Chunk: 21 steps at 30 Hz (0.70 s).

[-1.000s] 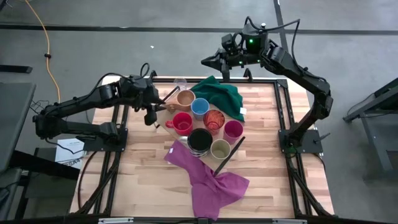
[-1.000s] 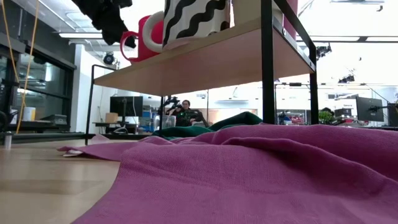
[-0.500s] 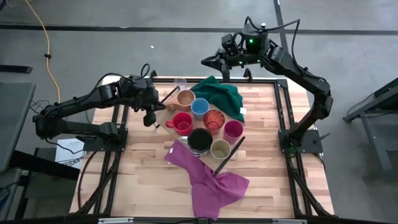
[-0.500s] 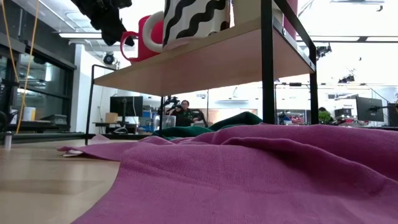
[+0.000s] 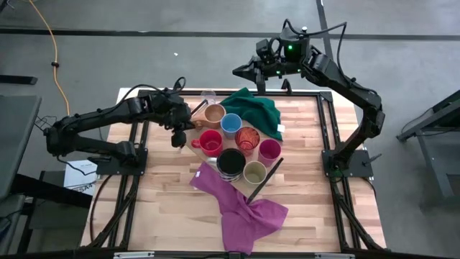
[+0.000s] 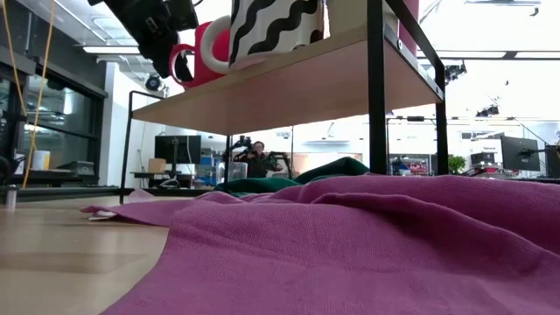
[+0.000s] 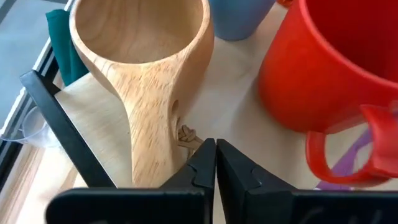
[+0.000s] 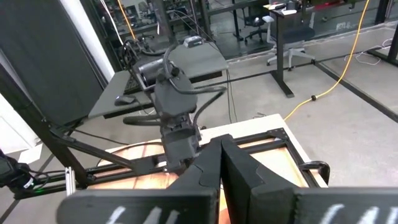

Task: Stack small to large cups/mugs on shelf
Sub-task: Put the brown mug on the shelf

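Wooden bench (image 5: 165, 208) carries the shelf (image 5: 277, 167), cups clustered on it. My left hand (image 5: 177, 138) sits just beside the red mug (image 5: 210, 142), fingers pressed together, gripping nothing. Left wrist view shows the tan wooden cup (image 7: 146, 68), its handle reaching toward the fingertips. Low view shows the black-and-white wavy mug (image 6: 273, 28). Right hand (image 5: 240, 70) waits beyond the bench's far edge, closed and empty. I see no legible writing.

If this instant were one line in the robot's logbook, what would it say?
left gripper: jaws shut, empty, beside tan wooden cup's handle | red plastic mug: on light wooden shelf | right gripper: jaws shut, parked beyond table
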Each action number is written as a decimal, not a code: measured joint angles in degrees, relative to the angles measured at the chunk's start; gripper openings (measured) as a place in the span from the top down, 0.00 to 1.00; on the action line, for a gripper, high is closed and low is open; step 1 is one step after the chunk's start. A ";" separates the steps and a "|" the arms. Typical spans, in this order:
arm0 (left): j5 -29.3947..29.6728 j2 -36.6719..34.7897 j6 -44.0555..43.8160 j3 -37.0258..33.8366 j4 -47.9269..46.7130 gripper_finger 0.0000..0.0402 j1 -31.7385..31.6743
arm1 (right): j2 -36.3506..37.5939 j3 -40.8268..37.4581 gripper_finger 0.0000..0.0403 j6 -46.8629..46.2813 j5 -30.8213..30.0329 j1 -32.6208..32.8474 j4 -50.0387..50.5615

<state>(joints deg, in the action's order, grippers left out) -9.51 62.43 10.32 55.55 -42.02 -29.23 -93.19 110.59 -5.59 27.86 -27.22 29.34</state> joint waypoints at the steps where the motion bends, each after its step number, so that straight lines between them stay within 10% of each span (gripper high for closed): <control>1: 0.29 0.44 0.18 0.00 0.07 1.00 0.00 | 0.00 0.00 1.00 -0.02 0.02 0.00 0.00; 21: 7.98 1.21 2.09 0.00 3.43 1.00 -0.04 | 0.00 -0.02 1.00 -0.37 0.00 0.00 0.00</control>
<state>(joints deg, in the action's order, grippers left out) -1.53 63.64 12.40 55.55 -38.59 -29.28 -93.19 110.56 -5.96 27.86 -27.22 29.34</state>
